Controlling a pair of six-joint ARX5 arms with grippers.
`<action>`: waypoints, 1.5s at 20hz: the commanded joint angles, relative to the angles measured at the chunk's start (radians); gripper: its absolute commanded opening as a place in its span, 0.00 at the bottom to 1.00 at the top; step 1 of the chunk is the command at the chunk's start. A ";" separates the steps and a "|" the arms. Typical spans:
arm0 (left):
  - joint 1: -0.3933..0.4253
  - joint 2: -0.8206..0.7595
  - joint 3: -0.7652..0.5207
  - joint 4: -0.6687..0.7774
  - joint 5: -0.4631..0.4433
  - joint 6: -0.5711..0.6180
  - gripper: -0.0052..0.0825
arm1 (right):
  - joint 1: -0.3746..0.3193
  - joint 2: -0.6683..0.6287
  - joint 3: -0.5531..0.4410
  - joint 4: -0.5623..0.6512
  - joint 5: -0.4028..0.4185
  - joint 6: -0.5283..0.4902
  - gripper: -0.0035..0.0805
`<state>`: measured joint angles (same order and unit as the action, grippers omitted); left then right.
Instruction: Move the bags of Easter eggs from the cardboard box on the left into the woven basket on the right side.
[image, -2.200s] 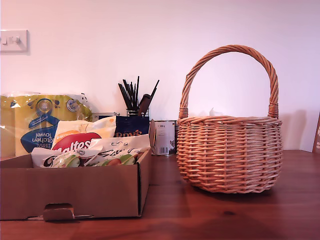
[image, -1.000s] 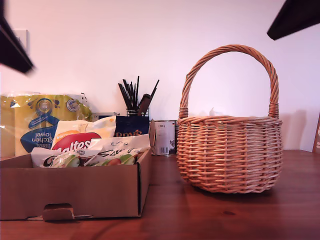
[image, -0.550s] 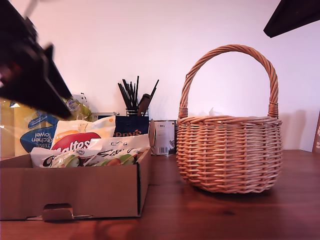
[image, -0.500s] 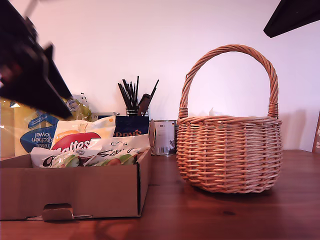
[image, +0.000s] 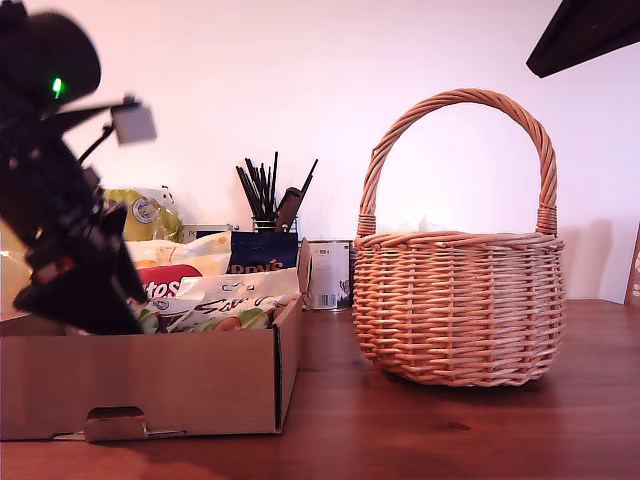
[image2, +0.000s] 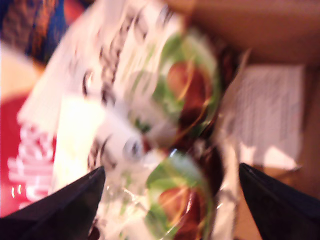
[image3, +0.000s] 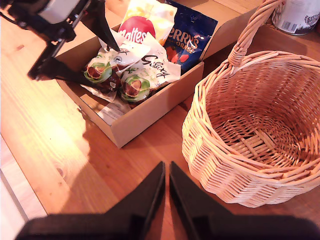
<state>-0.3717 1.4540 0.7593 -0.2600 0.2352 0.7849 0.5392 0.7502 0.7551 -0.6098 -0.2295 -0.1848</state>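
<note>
The cardboard box (image: 180, 385) (image3: 150, 107) holds the bags of Easter eggs: a Maltesers bag (image: 165, 285) (image3: 137, 27), a dark blue Terry's bag (image: 262, 262) (image3: 190, 35) and white bags with green eggs (image: 225, 315) (image3: 132, 82) (image2: 185, 90). My first gripper (image2: 172, 200) (image3: 107, 67) (image: 95, 300) is down in the box, open, its fingers either side of a white bag. The woven basket (image: 460, 310) (image3: 220, 145) stands empty at the exterior view's right. My second gripper (image3: 166, 167) hangs shut, high above the table between box and basket.
Behind the box are a kitchen towel pack (image: 145, 208), a pot of dark pens (image: 270, 200) and a white tin (image: 328, 275) (image3: 300, 15). A paper slip (image2: 272, 115) lies in the box. My second arm (image: 585, 30) shows at the exterior view's top right.
My first arm has swung down from the exterior view's upper left into the box, over the white bags. The second arm, the bags and the basket have stayed put.
</note>
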 joint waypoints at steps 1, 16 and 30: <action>0.020 0.031 0.000 0.021 0.008 0.001 0.95 | 0.006 0.000 -0.007 -0.002 -0.005 -0.006 0.03; 0.038 0.109 0.000 0.015 0.029 0.000 0.38 | 0.017 0.000 -0.007 -0.002 -0.025 -0.006 0.03; 0.035 0.000 0.110 -0.192 -0.034 0.000 0.10 | 0.017 0.000 -0.007 -0.001 -0.024 -0.006 0.03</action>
<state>-0.3359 1.4708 0.8581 -0.4503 0.2001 0.7849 0.5522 0.7502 0.7551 -0.6144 -0.2520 -0.1856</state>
